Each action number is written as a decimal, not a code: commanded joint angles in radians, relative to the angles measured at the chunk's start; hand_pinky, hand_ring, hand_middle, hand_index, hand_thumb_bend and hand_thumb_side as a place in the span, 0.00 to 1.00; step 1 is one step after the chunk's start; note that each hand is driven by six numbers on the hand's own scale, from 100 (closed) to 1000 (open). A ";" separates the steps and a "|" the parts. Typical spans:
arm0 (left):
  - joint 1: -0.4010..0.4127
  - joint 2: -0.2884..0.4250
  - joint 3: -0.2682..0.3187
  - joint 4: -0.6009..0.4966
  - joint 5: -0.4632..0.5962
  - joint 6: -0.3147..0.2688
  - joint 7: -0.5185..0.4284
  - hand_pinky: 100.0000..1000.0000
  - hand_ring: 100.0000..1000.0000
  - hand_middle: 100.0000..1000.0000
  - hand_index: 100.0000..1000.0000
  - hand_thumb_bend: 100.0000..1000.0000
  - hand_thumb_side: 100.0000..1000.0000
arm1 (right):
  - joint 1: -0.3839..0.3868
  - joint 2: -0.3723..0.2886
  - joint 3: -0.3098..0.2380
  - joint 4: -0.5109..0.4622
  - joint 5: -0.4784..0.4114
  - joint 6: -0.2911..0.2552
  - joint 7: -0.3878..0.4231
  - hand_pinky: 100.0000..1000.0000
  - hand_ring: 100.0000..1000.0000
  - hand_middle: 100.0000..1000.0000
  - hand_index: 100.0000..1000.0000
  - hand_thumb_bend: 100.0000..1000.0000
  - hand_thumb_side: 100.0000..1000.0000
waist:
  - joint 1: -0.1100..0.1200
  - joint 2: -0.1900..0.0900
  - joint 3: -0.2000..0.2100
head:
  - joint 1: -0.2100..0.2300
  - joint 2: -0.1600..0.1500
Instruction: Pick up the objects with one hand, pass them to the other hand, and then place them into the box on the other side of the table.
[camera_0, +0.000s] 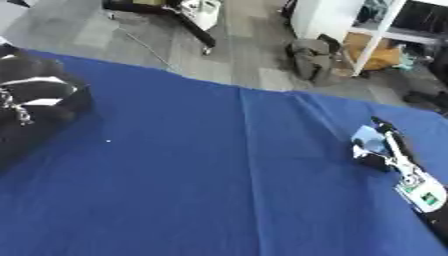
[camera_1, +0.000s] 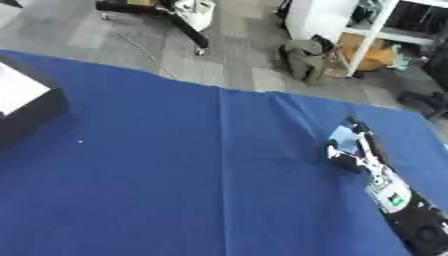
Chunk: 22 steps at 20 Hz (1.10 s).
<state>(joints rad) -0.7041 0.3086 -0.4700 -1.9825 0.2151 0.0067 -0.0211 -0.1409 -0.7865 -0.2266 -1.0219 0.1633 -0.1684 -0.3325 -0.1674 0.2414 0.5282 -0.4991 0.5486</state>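
Since the pale blue-and-white thing (camera_1: 346, 141) in your right hand (camera_0: 382, 150) looks small, light and blocky, pinch it by its sides. That hand lies low on the blue table (camera_0: 219, 175), fingers spread round it, well apart from the black box (camera_0: 35, 107). Left hand raised at the left edge.

The blue-covered bench (camera_0: 219, 175) lies open across its whole middle, with only a tiny white speck (camera_0: 108, 141) on it. At the left edge a black box (camera_1: 26, 110) with a white inside stands as the one bulky obstacle. On the right, the right robot hand (camera_1: 350, 147) and its arm lie low along the cloth, blocking that edge.
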 joint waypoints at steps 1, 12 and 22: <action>-0.019 0.014 0.000 -0.018 -0.003 0.000 -0.004 0.72 0.77 0.78 0.82 1.00 0.54 | 0.001 -0.017 0.001 0.007 0.016 0.022 0.011 0.78 0.92 0.95 1.00 0.00 0.12 | 0.007 -0.009 0.000 | -0.006 -0.006; -0.017 0.015 -0.002 -0.018 -0.002 0.000 -0.004 0.73 0.77 0.78 0.82 1.00 0.54 | 0.007 -0.012 0.006 0.029 0.070 0.077 0.018 0.71 0.84 0.85 0.92 0.00 0.11 | 0.006 -0.010 -0.003 | -0.012 -0.001; -0.012 0.015 -0.002 -0.018 -0.003 0.002 -0.003 0.73 0.77 0.78 0.82 1.00 0.55 | 0.010 -0.004 -0.012 0.006 0.070 0.066 -0.143 0.62 0.70 0.48 0.49 0.00 0.20 | 0.008 -0.012 -0.009 | -0.014 0.005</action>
<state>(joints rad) -0.7039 0.3090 -0.4754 -1.9825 0.2119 0.0076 -0.0234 -0.1318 -0.7674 -0.2286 -1.0043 0.2362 -0.0983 -0.4539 -0.1674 0.2419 0.5209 -0.5101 0.5522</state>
